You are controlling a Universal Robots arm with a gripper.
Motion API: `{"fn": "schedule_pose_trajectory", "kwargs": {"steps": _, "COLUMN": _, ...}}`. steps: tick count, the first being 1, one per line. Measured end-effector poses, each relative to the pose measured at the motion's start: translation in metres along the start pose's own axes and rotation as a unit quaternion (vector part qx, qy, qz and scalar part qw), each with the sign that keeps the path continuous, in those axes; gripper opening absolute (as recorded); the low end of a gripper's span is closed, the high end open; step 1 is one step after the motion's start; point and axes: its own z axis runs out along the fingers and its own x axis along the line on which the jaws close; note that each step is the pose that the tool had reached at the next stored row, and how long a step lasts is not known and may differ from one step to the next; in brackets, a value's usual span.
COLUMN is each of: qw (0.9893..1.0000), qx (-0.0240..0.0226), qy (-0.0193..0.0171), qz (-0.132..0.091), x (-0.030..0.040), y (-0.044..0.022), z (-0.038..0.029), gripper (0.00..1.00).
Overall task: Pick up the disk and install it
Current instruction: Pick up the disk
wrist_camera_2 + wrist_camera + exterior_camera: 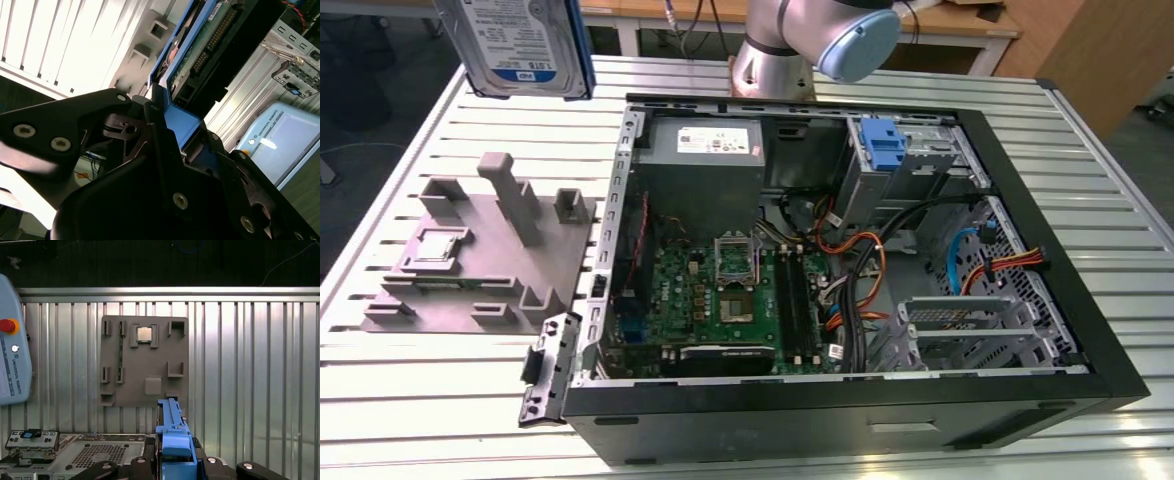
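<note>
The disk (520, 45) hangs high above the table at the exterior view's upper left, beyond the grey fixture, its white-and-blue label facing the camera and a blue rail along its side. In the second wrist view the disk (210, 45) shows its green circuit underside, and my gripper (165, 125) is shut on it at the blue rail. The first wrist view looks along the disk's blue rail (172, 432), edge-on, with my gripper (172, 460) clamped around it, high above the fixture.
An open computer case (1067, 300) lies on the slatted metal table, with a blue bracket (887, 145) in its drive bay and a power supply (704, 140). A grey fixture plate (480, 250) lies beside it. The arm's base (781, 50) stands behind the case. A teach pendant (12, 350) lies nearby.
</note>
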Motion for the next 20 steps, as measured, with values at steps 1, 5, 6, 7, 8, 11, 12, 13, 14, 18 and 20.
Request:
{"fn": "schedule_pose_trajectory", "kwargs": {"steps": 1, "qw": 1.0, "qx": 0.0, "qy": 0.0, "qz": 0.0, "x": 0.0, "y": 0.0, "z": 0.0, "gripper": 0.37}}
{"fn": "schedule_pose_trajectory", "kwargs": {"steps": 5, "qw": 1.0, "qx": 0.0, "qy": 0.0, "qz": 0.0, "x": 0.0002, "y": 0.0, "z": 0.0, "gripper": 0.37}}
{"fn": "schedule_pose_trajectory", "kwargs": {"steps": 6, "qw": 1.0, "qx": 0.0, "qy": 0.0, "qz": 0.0, "x": 0.0002, "y": 0.0, "z": 0.0, "gripper": 0.37}}
{"fn": "schedule_pose_trajectory", "kwargs": {"steps": 7, "qw": 1.0, "qx": 0.0, "qy": 0.0, "qz": 0.0, "x": 0.0002, "y": 0.0, "z": 0.0, "gripper": 0.37}}
{"fn": "schedule_pose_trajectory", "kwargs": {"steps": 8, "qw": 1.0, "qx": 0.0, "qy": 0.0, "qz": 0.0, "x": 0.0002, "y": 0.0, "z": 0.0, "gripper": 0.37}}
{"fn": "schedule_pose_trajectory", "kwargs": {"steps": 11, "qw": 1.0, "qx": -0.0001, "qy": 0.0001, "qz": 0.0, "x": 0.0002, "y": 0.0, "z": -0.0005, "gripper": 0.37}}
{"fn": "schedule_pose_trajectory", "kwargs": {"steps": 12, "qw": 1.0, "qx": -0.0001, "qy": 0.0001, "qz": 0.0, "x": 0.0002, "y": 0.0, "z": -0.0009, "gripper": 0.37}}
{"fn": "schedule_pose_trajectory", "kwargs": {"steps": 13, "qw": 1.0, "qx": -0.0001, "qy": 0.0, "qz": 0.0, "x": 0.0002, "y": 0.0, "z": -0.0015, "gripper": 0.37}}
{"fn": "schedule_pose_trajectory", "kwargs": {"steps": 14, "qw": 1.0, "qx": 0.0, "qy": 0.0, "qz": 0.0, "x": 0.0002, "y": -0.0001, "z": -0.0024, "gripper": 0.37}}
{"fn": "schedule_pose_trajectory", "kwargs": {"steps": 18, "qw": 1.0, "qx": 0.0, "qy": 0.0, "qz": 0.0, "x": 0.0002, "y": -0.0001, "z": -0.0049, "gripper": 0.37}}
{"fn": "schedule_pose_trajectory", "kwargs": {"steps": 20, "qw": 1.0, "qx": 0.0, "qy": 0.0, "qz": 0.0, "x": 0.0002, "y": -0.0002, "z": -0.0059, "gripper": 0.37}}
